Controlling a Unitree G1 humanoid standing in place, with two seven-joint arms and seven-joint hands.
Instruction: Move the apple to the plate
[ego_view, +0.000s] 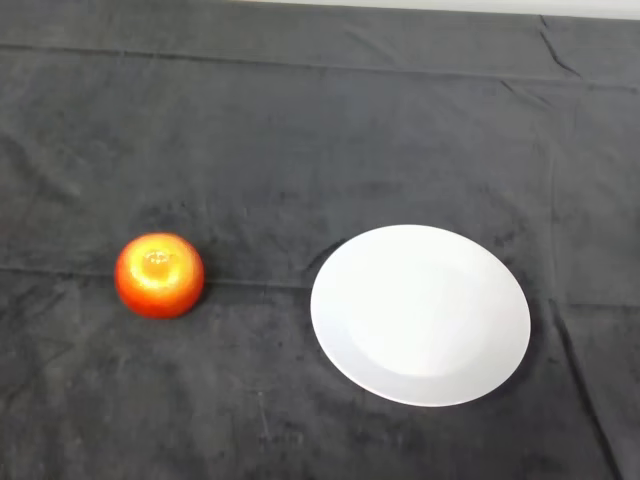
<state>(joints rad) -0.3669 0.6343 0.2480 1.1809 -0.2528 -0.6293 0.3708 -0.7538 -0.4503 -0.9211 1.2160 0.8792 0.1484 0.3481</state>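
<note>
Head view, looking down at the tabletop (300, 130) before me, described from its near edge to its far edge.

Nearest to me, right of centre, lies the plate (420, 313): a round, white, smooth dish with a faint sheen. Its broad, shallow rim slopes gently into a flat well, and the boundary between the two shows only as a soft curved shadow along the near side. The plate sits flat on the cloth and holds nothing; its whole surface is bare.

Slightly farther back, on my left, sits the apple (159, 275). It is rounded and glossy, with orange-red skin grading to yellow around the dimple on top, which faces up towards me. It rests directly on the cloth and stands well apart from the plate, with a stretch of dark cloth between them. It is not on the plate.

The tabletop is covered by a dark grey cloth (90, 400) with a matt, slightly napped surface mottled with lighter patches. Long creases run across it from side to side, one passing behind the apple towards the plate, and others run farther back. Shorter folds run down its right side.

Farthest away, along the upper right, a narrow pale strip (450, 5) shows beyond the cloth's far edge.
</note>
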